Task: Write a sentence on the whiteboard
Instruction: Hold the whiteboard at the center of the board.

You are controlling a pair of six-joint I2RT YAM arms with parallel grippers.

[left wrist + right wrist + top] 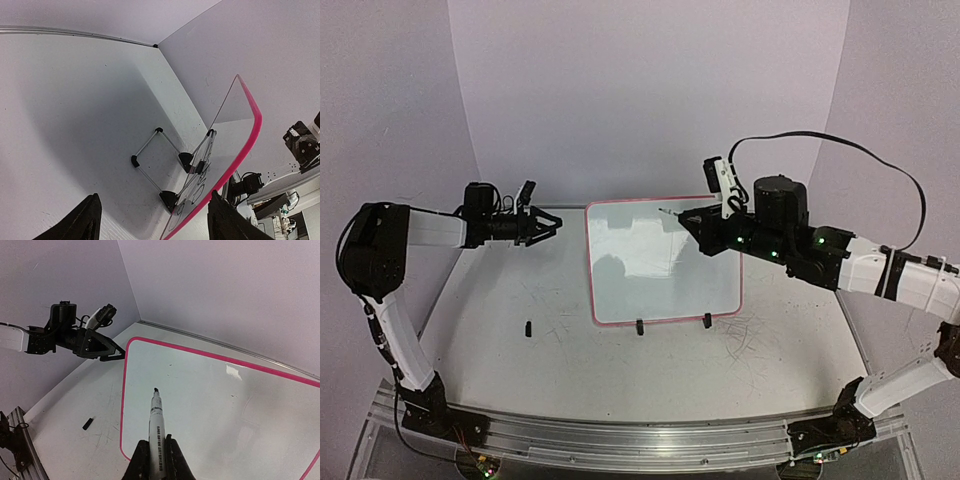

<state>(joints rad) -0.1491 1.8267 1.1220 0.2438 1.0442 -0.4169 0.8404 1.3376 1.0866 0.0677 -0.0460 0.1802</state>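
Note:
The whiteboard (660, 290) stands tilted back at mid-table, its pink frame (250, 130) seen edge-on in the left wrist view. Its white face (225, 405) looks blank; no sentence shows on it. My right gripper (156, 455) is shut on a white marker (156, 425), whose black tip hovers in front of the upper middle of the face (670, 212). My left gripper (548, 224) is open and level with the board's upper left edge, just short of it. Its fingers (86, 221) frame the board's back, and nothing is held.
Two black clip feet (639, 326) and a wire stand (150, 160) prop the board. Dark looped marks show low on its rear side (197, 192). A small black cap (528, 328) lies on the table left of the board. Walls close in behind and on both sides.

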